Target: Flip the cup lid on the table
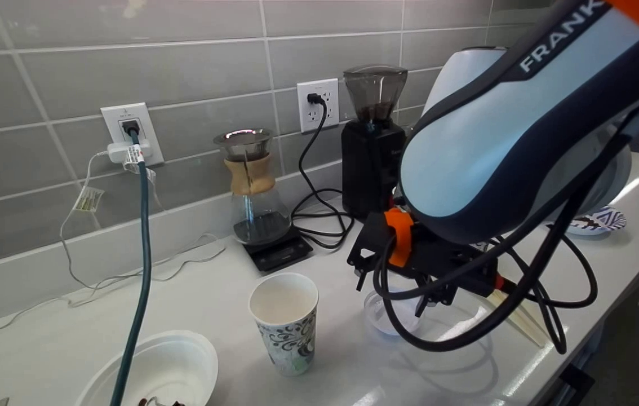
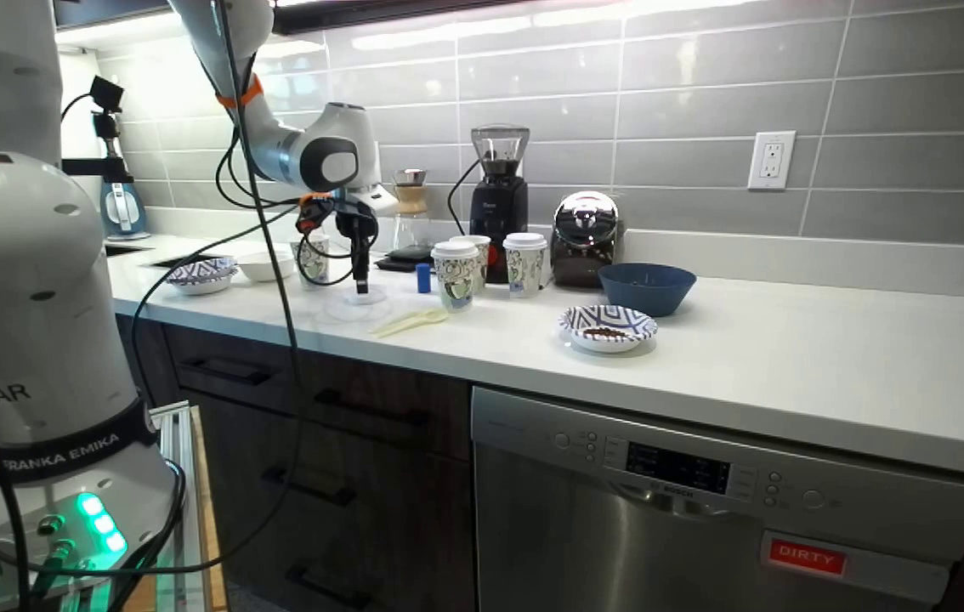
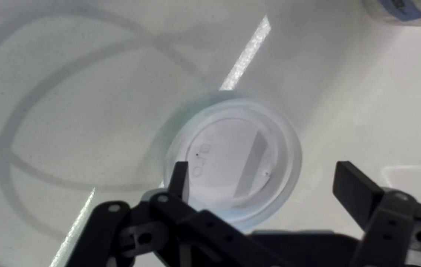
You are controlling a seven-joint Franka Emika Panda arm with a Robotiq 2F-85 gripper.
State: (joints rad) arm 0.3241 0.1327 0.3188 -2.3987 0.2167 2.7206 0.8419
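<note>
The cup lid (image 3: 229, 155), a round whitish disc with a raised rim and embossed marks, lies flat on the white table (image 3: 84, 148). It also shows in both exterior views (image 1: 387, 316) (image 2: 370, 297), partly hidden by the gripper. My gripper (image 3: 262, 163) is open and empty above the lid, pointing down, and shows in both exterior views (image 1: 391, 296) (image 2: 361, 287). In the wrist view its left finger overlaps the lid's left rim, and its right finger is over bare table beyond the right rim. I cannot tell whether a finger touches the lid.
A patterned paper cup (image 1: 291, 338) and a white bowl (image 1: 184, 361) stand beside the lid. Lidded cups (image 2: 455, 276), a blue cylinder (image 2: 423, 278) and pale utensils (image 2: 410, 321) are near it. A grinder (image 1: 373, 163) and coffee maker (image 1: 260, 208) stand by the wall.
</note>
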